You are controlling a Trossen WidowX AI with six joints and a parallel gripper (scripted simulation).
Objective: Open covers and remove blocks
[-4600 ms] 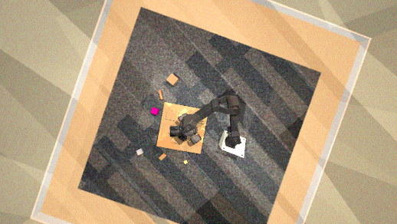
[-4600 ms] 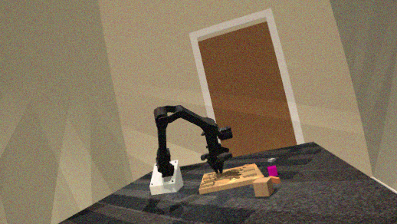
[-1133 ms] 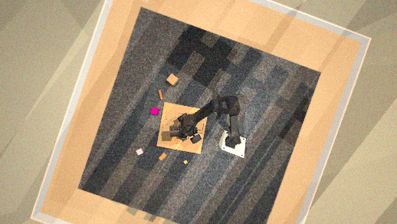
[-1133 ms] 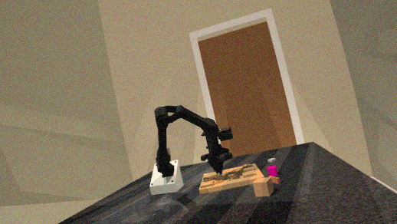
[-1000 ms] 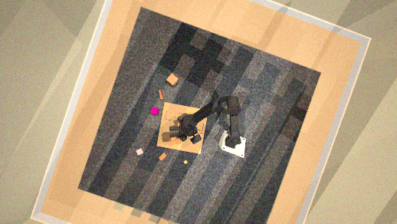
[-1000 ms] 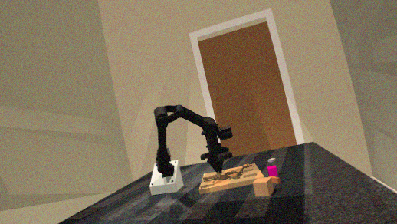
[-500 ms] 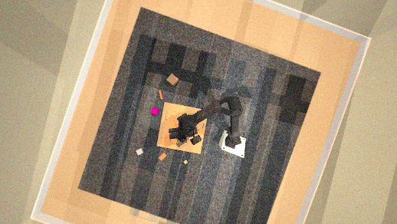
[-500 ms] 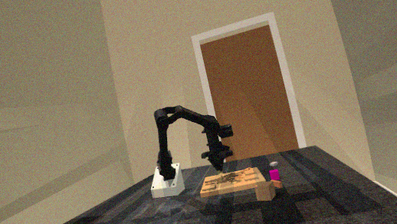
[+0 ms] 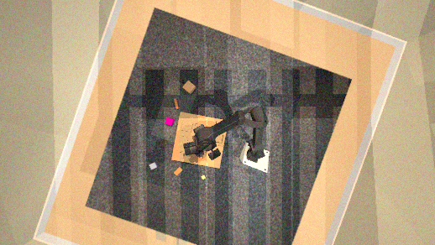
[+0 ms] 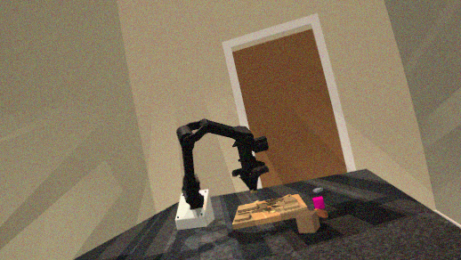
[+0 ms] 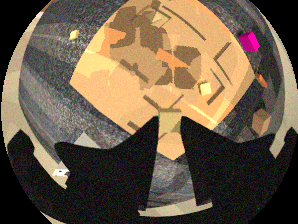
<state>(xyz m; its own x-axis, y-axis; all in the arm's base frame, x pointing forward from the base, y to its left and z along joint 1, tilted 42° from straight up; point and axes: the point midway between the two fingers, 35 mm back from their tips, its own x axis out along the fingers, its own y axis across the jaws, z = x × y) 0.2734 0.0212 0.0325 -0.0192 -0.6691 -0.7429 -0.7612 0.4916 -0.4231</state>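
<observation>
The puzzle board (image 9: 213,164) (image 10: 262,219) (image 11: 92,86) lies flat on the table, crossed by dark grooves and shadows. My gripper (image 10: 253,188) (image 11: 169,120) is shut on a small yellowish block (image 11: 170,123) and holds it above the board, near one corner in the wrist view. A small cream piece (image 11: 205,89) shows on the board, whether block or knob I cannot tell. A magenta block (image 9: 170,122) (image 10: 319,203) (image 11: 249,42) and a small yellow block (image 9: 203,177) (image 11: 74,35) rest on the table off the board. Shadows hide which covers are open.
Also on the table are a tan block (image 9: 189,87) (image 10: 308,222) (image 11: 261,121), a thin orange piece (image 9: 176,103), an orange block (image 9: 178,171) and a pale grey block (image 9: 153,166). My white base (image 9: 262,164) (image 10: 191,221) stands beside the board.
</observation>
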